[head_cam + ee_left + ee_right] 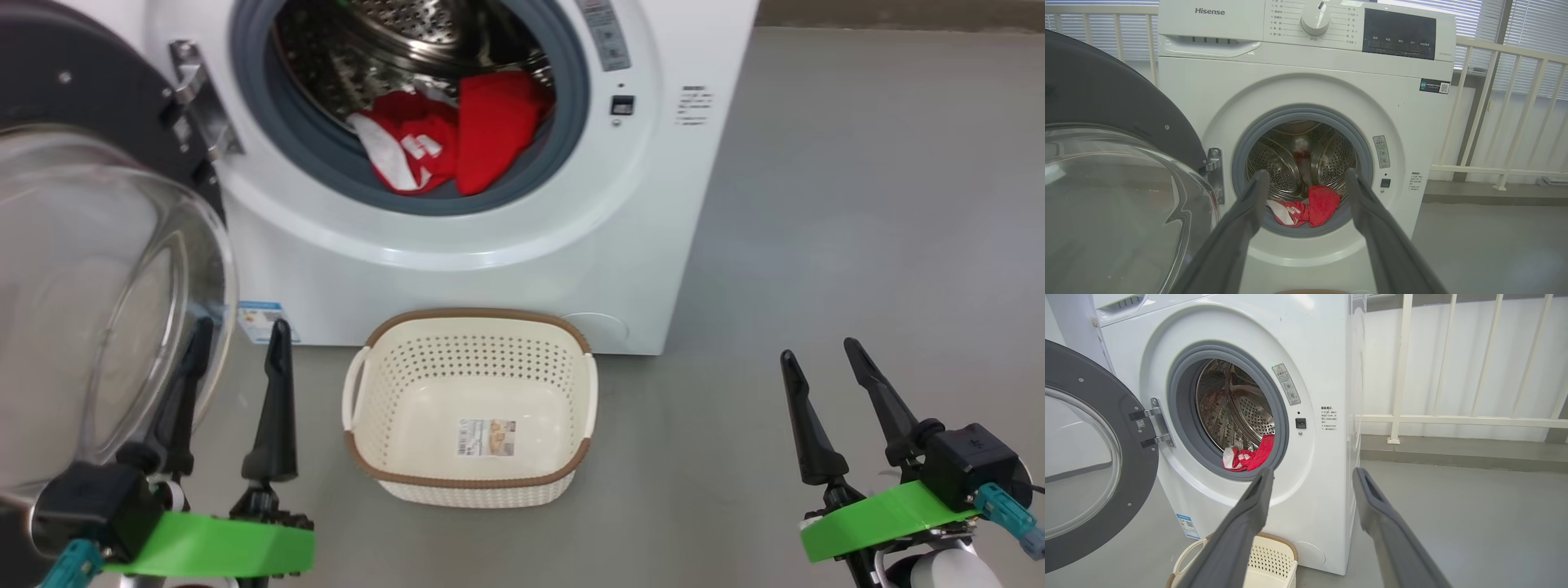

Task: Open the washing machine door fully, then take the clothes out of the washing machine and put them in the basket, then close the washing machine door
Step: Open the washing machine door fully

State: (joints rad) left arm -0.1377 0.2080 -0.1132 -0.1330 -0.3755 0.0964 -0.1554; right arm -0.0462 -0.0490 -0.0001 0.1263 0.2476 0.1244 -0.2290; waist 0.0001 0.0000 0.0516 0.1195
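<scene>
The white washing machine [522,269] [1298,73] [1327,375] stands ahead with its door [90,269] [1114,196] [1086,465] swung open to the left. Red clothes with white parts [457,139] [1310,206] [1249,457] lie at the drum's front lip, against the grey ring. The cream basket [472,408] [1269,563] sits empty on the floor in front of the machine. My left gripper [237,347] [1304,179] is open, low left, close beside the door's glass bowl. My right gripper [816,351] [1312,475] is open, low right over bare floor.
Grey floor [857,204] spreads to the right of the machine. A white railing [1453,416] and blinds stand behind it. A small blue label [260,321] is at the machine's lower left corner.
</scene>
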